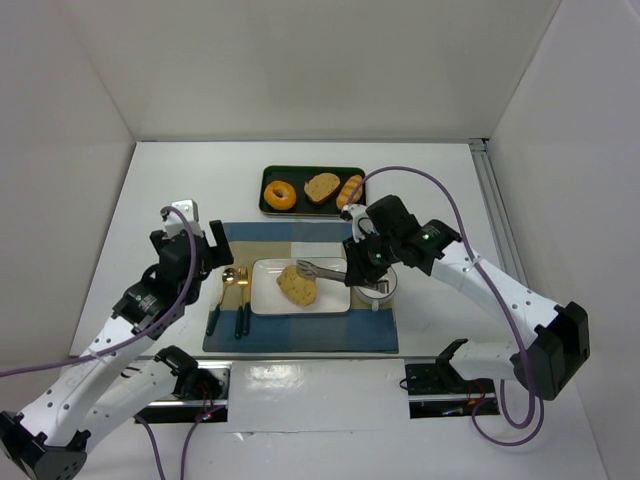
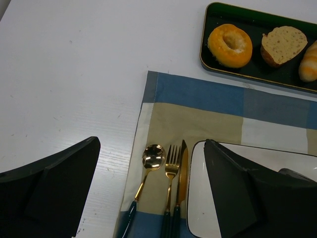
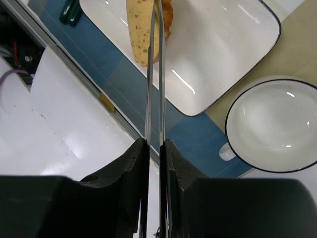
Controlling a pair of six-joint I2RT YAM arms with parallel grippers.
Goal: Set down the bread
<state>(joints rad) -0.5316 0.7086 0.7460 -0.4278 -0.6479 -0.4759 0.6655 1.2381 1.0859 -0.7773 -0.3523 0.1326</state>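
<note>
The bread [image 1: 297,285], a golden-brown toasted slice, is over the left half of the white rectangular plate [image 1: 330,303]; I cannot tell whether it rests on it. It also shows at the top of the right wrist view [image 3: 140,29]. My right gripper [image 1: 365,262] [image 3: 154,144] is shut on metal tongs [image 1: 325,269] [image 3: 154,74], whose tips pinch the bread's edge. My left gripper [image 1: 200,245] [image 2: 151,144] is open and empty, above the cutlery to the left of the plate [image 2: 198,198].
A dark tray [image 1: 312,171] at the back holds a ring donut [image 1: 280,194], a paler slice [image 1: 321,187] and a croissant roll [image 1: 350,190]. A white bowl [image 3: 275,124] stands right of the plate. Spoon [image 2: 152,157], fork and knife lie on the checked placemat [image 1: 300,338].
</note>
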